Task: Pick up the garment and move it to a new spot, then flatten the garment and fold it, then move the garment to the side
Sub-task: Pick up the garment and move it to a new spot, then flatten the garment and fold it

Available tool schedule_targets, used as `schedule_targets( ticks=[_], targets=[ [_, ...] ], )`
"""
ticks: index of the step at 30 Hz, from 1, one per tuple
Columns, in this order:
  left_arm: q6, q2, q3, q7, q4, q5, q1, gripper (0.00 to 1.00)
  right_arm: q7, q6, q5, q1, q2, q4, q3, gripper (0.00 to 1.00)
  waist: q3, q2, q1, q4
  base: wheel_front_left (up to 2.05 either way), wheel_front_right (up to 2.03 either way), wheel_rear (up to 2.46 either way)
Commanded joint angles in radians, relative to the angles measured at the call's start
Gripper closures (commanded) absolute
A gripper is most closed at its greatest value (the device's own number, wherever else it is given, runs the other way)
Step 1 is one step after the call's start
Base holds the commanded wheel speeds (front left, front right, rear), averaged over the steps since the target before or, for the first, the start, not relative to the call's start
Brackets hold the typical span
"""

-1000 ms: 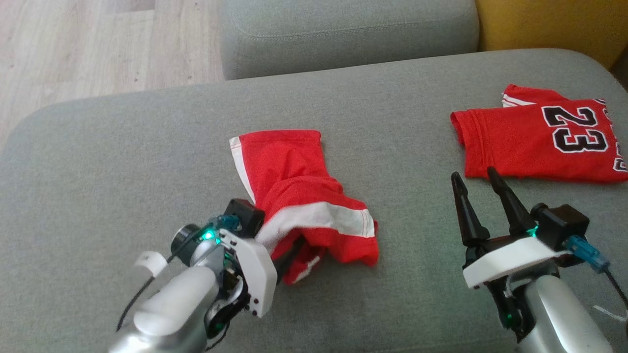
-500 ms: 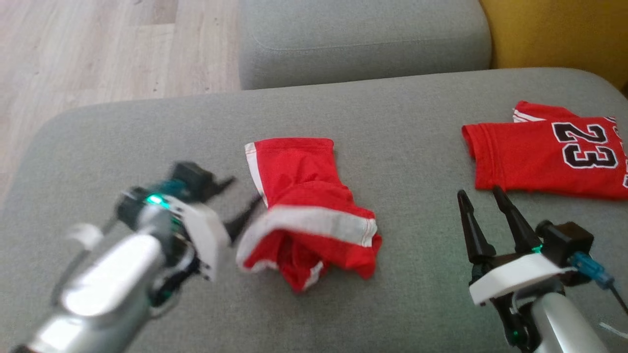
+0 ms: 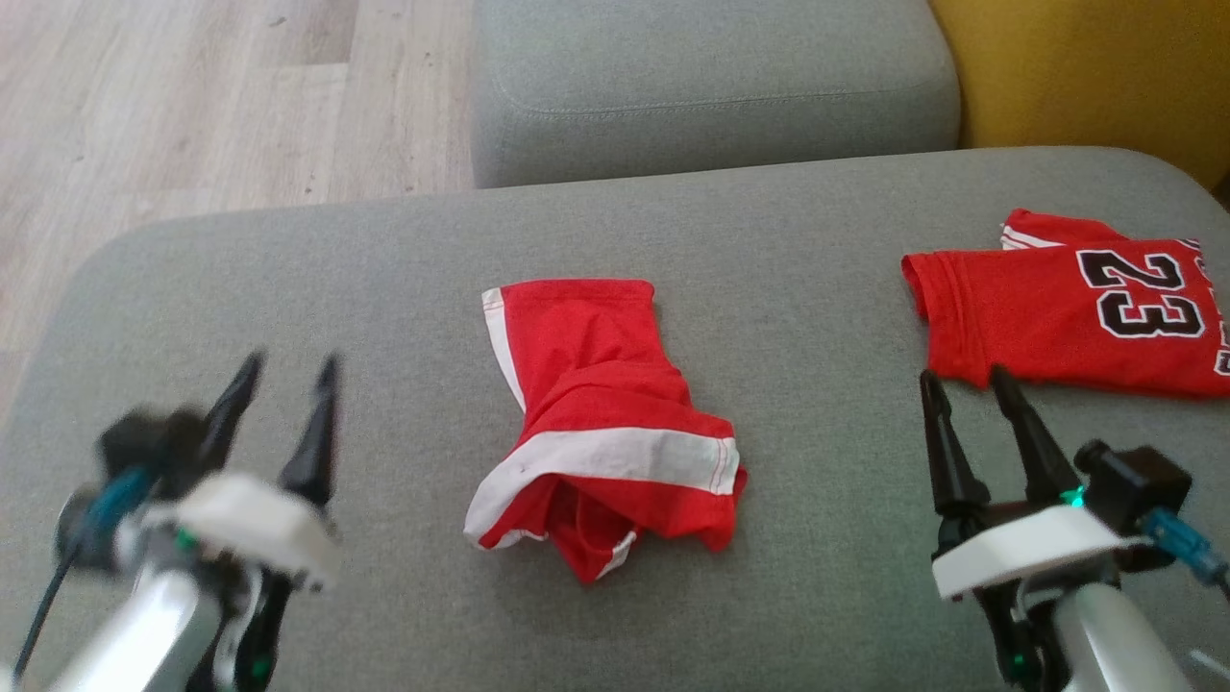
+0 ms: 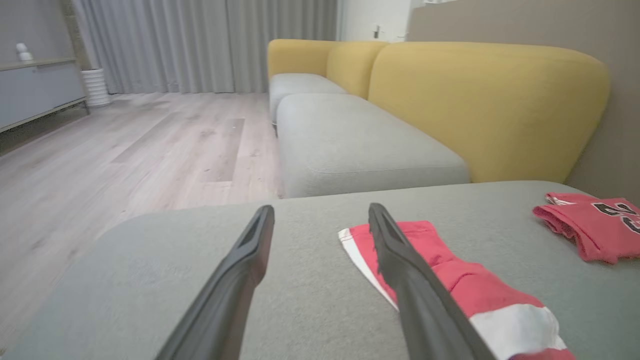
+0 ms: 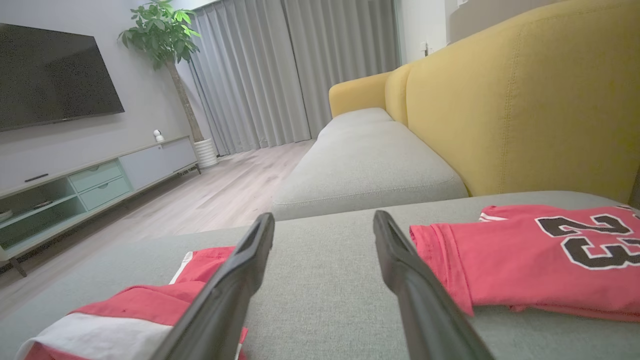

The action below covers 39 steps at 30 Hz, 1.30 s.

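Living room with a pale wood floor (image 3: pixel 192 115) running to grey curtains (image 4: pixel 200 45) at the far end. Along one wall, a dark television (image 5: pixel 50 75) above a low sideboard (image 5: pixel 100 180), with a potted plant (image 5: pixel 160 35) beside the curtains. Nearer, a sofa with a yellow backrest (image 3: pixel 1086 67) and grey seats: a far cushion (image 3: pixel 711 86) at the top of the head view, and across most of that view the broad near cushion (image 3: pixel 384 288), bearing all the cloth.

At the right edge of the near cushion, a red jersey (image 3: pixel 1038 317), folded and lying flat, black number 23 edged in white facing up, partly cut off by the border of the head view. Well apart from it, around the middle of the same cushion, the garment (image 3: pixel 596 413): red shorts with white side stripes. One leg laid fairly flat toward the far cushion; the nearer part bunched and turned over on itself, a broad white band across it. Touched by neither gripper.

Left gripper (image 3: pixel 293 359) at the lower left, blurred, over bare cushion well to the left of the garment, fingers spread wide with nothing between them. Right gripper (image 3: pixel 964 373) at the lower right, likewise spread wide and empty, fingertips close by the jersey's near left corner; touching it or not, impossible to tell.
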<state>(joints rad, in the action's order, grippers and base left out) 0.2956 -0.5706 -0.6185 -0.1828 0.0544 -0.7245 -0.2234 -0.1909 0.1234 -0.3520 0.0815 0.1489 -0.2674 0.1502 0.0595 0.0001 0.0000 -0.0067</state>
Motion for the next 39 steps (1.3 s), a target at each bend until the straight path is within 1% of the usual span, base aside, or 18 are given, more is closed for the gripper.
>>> schedule_targets(
  ticks=[1,4,6,7,11,14,16,20,29,32,34,36,37,39],
  targets=[
    [0.023,-0.037,0.080,-0.037,-0.029,-0.015,-0.013,0.00,-0.012,0.007,0.001,0.014,0.000,0.038,0.015,0.00,0.000,-0.0001,0.0000,-0.002,0.00,0.00,0.00],
    [0.061,-0.015,0.144,-0.074,-0.030,0.007,0.081,0.00,-0.018,0.007,0.002,0.000,0.001,0.042,0.011,0.00,-0.002,-0.0001,0.0000,-0.001,0.00,0.00,0.00],
    [0.068,0.025,0.197,-0.078,-0.047,0.038,0.131,0.00,-0.021,0.007,0.004,-0.009,0.002,0.043,0.008,0.00,-0.002,-0.0001,0.0000,0.002,0.00,0.00,0.00],
    [0.064,0.050,0.224,-0.078,-0.059,0.058,0.158,0.00,-0.022,0.007,0.005,-0.014,0.003,0.045,0.008,0.00,-0.003,-0.0001,0.0000,0.003,0.00,0.00,0.00],
    [0.022,0.138,0.292,-0.079,-0.068,0.126,0.242,0.00,-0.017,0.007,0.006,-0.027,0.004,0.048,0.009,0.00,-0.005,-0.0001,0.0000,0.008,0.00,0.00,0.00],
    [-0.020,0.177,0.325,-0.079,-0.054,0.164,0.260,0.00,-0.009,0.007,0.008,-0.027,0.004,0.052,0.012,0.00,-0.003,-0.0001,0.0000,0.012,0.00,0.00,0.00],
    [-0.045,0.192,0.346,-0.079,-0.044,0.186,0.260,0.00,-0.003,0.007,0.010,-0.025,0.005,0.055,0.013,0.00,-0.002,-0.0001,0.0000,0.013,0.00,0.00,0.00],
    [-0.079,0.221,0.380,-0.079,-0.024,0.215,0.263,0.00,0.006,0.007,0.008,-0.024,0.009,0.055,0.018,0.00,0.000,-0.0001,0.0000,0.014,0.00,0.00,0.00],
    [-0.133,0.268,0.431,-0.079,0.009,0.262,0.267,0.00,0.029,0.007,0.002,-0.025,0.010,0.049,0.026,0.00,-0.002,-0.0001,0.0000,0.019,0.00,0.00,0.00],
    [-0.144,0.282,0.442,-0.079,0.012,0.276,0.263,0.00,0.074,0.007,-0.025,-0.008,0.010,0.036,0.047,0.00,-0.008,-0.0001,0.0000,0.032,0.00,0.00,0.00],
    [-0.153,0.292,0.443,-0.079,0.015,0.285,0.257,0.00,0.125,0.007,-0.061,0.021,0.012,0.011,0.072,0.00,-0.015,-0.0001,0.0000,0.049,0.00,0.00,0.00],
    [-0.160,0.301,0.443,-0.079,0.019,0.293,0.251,0.00,0.217,0.007,-0.106,0.058,0.018,-0.034,0.113,0.00,-0.021,-0.0001,0.0000,0.072,0.00,0.00,0.00],
    [-0.171,0.314,0.442,-0.079,0.026,0.302,0.243,0.00,0.342,0.007,-0.184,0.122,0.025,-0.094,0.174,0.00,-0.030,-0.0001,0.0000,0.113,0.00,0.00,0.00],
    [-0.179,0.322,0.441,-0.079,0.031,0.307,0.237,0.00,0.413,0.007,-0.235,0.159,0.028,-0.141,0.200,0.00,-0.035,-0.0001,0.0000,0.143,0.00,0.00,0.00]
  ],
)
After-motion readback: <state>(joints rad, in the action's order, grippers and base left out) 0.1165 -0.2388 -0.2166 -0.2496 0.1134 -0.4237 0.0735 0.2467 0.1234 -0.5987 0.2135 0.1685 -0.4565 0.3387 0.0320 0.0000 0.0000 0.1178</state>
